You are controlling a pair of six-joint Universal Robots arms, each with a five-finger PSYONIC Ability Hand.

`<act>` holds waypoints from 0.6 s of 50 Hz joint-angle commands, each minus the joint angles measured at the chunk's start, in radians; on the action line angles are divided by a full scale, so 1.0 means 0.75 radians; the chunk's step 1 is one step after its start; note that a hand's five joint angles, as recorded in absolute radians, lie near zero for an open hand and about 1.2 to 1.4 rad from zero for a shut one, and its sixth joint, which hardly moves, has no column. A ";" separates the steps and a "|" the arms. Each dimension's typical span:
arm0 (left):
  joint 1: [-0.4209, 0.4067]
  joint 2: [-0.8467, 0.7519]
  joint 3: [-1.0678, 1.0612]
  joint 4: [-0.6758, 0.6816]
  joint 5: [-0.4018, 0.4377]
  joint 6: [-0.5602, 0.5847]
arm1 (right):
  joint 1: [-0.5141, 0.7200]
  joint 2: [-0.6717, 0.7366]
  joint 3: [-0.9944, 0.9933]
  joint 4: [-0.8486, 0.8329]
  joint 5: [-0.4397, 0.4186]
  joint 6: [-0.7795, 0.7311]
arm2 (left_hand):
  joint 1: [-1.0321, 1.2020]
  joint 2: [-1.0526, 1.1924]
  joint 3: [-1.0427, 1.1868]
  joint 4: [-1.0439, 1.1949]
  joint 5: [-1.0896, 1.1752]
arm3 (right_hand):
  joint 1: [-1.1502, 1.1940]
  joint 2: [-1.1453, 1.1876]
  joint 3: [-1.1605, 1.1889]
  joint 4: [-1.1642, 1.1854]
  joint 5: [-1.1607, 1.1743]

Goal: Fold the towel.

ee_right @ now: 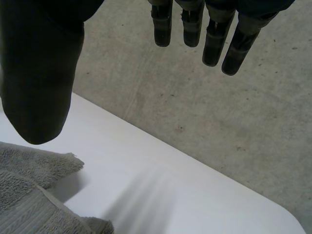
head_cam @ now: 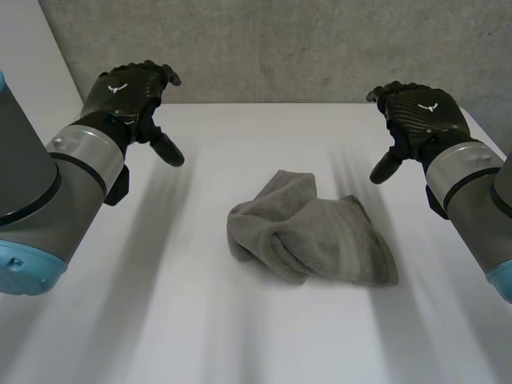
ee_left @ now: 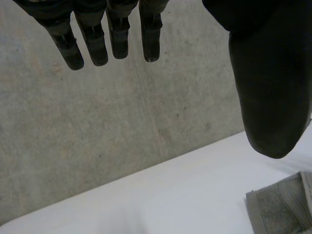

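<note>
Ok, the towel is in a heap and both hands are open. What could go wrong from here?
1. The towel lies crumpled, its layers overlapping: a pinch may catch several layers and lift the whole heap.
2. The left hand and right hand hang open on either side; closing in on so compact a heap, they might knock each other.

The towel (head_cam: 312, 232) is grey terry cloth, soft and nubbly, with a flatter ribbed woven band showing beneath the right thumb in the right wrist view. The table (head_cam: 200, 320) is white, smooth and matt. Past the fingertips, the wall (head_cam: 280, 48) is rough grey concrete, speckled and faintly scored. The left hand (head_cam: 128, 92) and right hand (head_cam: 420, 112) have woven carbon-pattern backs with a slight gloss. Their fingers (ee_left: 92, 44) look matt black. The arms (head_cam: 72, 168) are matt grey, with smooth light-blue caps (head_cam: 24, 272).
</note>
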 commanded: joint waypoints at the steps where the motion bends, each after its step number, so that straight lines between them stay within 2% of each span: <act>1: 0.003 -0.030 -0.012 0.007 -0.009 -0.004 | -0.018 -0.003 -0.002 -0.004 0.003 0.001 | -0.080 -0.070 -0.064 -0.072 -0.043 | -0.093 -0.096 -0.062 -0.102 -0.083; 17: 0.003 -0.036 -0.026 0.011 -0.001 -0.004 | -0.029 -0.009 -0.009 -0.004 -0.008 -0.004 | -0.084 -0.074 -0.064 -0.072 -0.047 | -0.093 -0.096 -0.062 -0.102 -0.083; 21: 0.003 -0.058 -0.051 0.066 0.011 0.014 | -0.027 -0.005 -0.011 0.000 -0.030 -0.016 | -0.088 -0.078 -0.064 -0.072 -0.051 | -0.093 -0.096 -0.062 -0.102 -0.083; 23: 0.001 -0.075 -0.051 0.089 0.022 0.014 | -0.027 -0.001 -0.013 0.009 -0.063 -0.032 | -0.088 -0.078 -0.064 -0.072 -0.051 | -0.093 -0.096 -0.062 -0.102 -0.083; 25: 0.001 -0.099 -0.049 0.105 0.050 0.016 | -0.029 0.026 -0.031 0.059 -0.203 -0.099 | -0.084 -0.074 -0.064 -0.072 -0.047 | -0.093 -0.096 -0.062 -0.102 -0.083; 26: 0.003 -0.132 -0.040 0.113 0.099 0.016 | -0.029 0.026 -0.031 0.060 -0.204 -0.100 | -0.084 -0.074 -0.064 -0.072 -0.047 | -0.093 -0.096 -0.062 -0.102 -0.083; 27: 0.006 -0.171 -0.030 0.117 0.164 0.018 | -0.031 0.050 -0.047 0.102 -0.285 -0.134 | -0.084 -0.074 -0.064 -0.072 -0.047 | -0.093 -0.096 -0.062 -0.102 -0.083; 28: 0.006 -0.171 -0.030 0.117 0.165 0.018 | -0.031 0.051 -0.047 0.103 -0.286 -0.134 | -0.084 -0.074 -0.064 -0.072 -0.047 | -0.093 -0.096 -0.062 -0.102 -0.083; 30: 0.008 -0.259 0.002 0.121 0.317 0.051 | -0.047 0.118 -0.084 0.186 -0.406 -0.177 | -0.077 -0.066 -0.064 -0.072 -0.039 | -0.093 -0.096 -0.062 -0.102 -0.083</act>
